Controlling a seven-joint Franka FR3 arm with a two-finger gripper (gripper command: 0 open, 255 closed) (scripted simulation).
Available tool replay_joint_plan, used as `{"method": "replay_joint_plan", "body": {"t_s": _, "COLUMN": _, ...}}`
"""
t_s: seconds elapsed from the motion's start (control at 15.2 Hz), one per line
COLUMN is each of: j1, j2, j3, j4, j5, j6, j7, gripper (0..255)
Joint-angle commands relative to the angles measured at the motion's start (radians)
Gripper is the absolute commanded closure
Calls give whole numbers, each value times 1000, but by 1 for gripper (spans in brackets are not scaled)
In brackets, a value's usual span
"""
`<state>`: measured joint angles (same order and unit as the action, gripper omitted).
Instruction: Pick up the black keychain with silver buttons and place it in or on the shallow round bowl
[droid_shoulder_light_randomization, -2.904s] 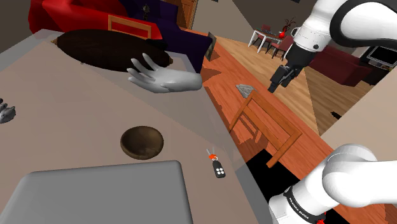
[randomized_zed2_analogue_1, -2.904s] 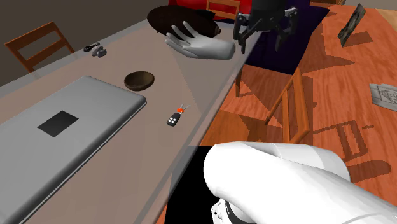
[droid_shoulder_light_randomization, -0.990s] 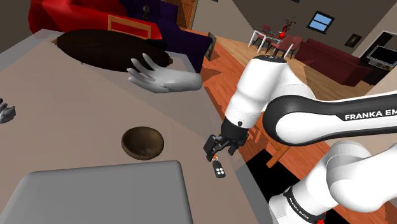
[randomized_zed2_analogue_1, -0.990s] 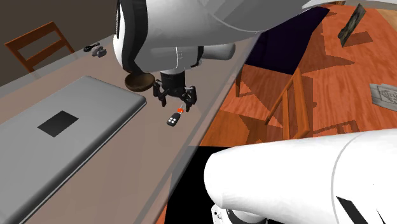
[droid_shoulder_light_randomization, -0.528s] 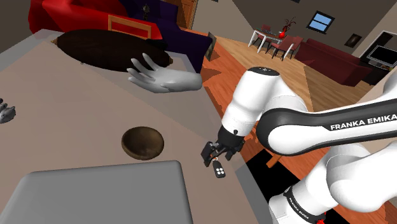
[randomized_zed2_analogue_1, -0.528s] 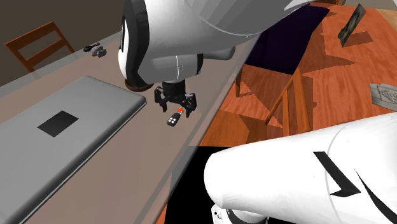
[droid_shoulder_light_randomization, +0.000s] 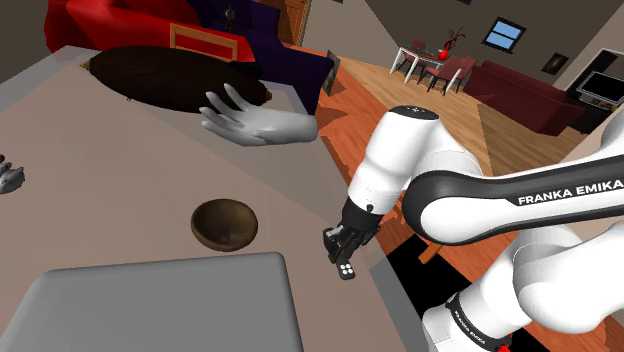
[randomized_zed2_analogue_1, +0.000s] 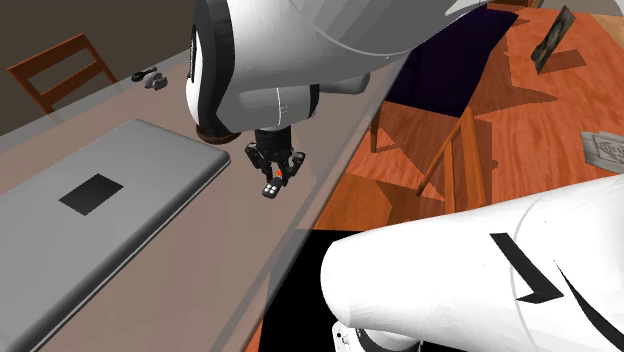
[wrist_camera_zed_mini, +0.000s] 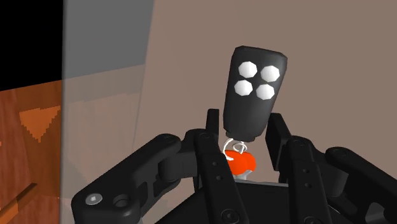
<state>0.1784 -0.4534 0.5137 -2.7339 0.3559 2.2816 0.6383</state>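
Shoulder view, left to right: brown bowl (droid_shoulder_light_randomization: 224, 222) on the tabletop (droid_shoulder_light_randomization: 120, 160); to its right, apart from it, the black keychain (droid_shoulder_light_randomization: 346, 271) lies near the tabletop's edge with the gripper (droid_shoulder_light_randomization: 338, 250) down on it. Grasp step in hand: the fingers appear pinched on the keychain's ring end by the orange tag (wrist_camera_zed_mini: 240, 162). Next comes a straight lift, then a carry leftward over the bowl. Half a second earlier the fingers stood spread above it; now they are lower and drawn in.
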Motion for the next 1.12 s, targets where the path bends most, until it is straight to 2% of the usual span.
{"method": "replay_joint_plan", "body": {"t_s": 0.0, "j1": 0, "j2": 0, "j3": 0, "j4": 0, "j5": 0, "j6": 0, "j7": 0, "gripper": 255}}
{"method": "replay_joint_plan", "body": {"t_s": 0.46, "j1": 0, "j2": 0, "j3": 0, "j4": 0, "j5": 0, "j6": 0, "j7": 0, "gripper": 255}}
{"method": "replay_joint_plan", "body": {"t_s": 1.06, "j1": 5, "j2": -91, "j3": -39, "j4": 65, "j5": -14, "j6": -156, "j7": 1, "gripper": 255}}
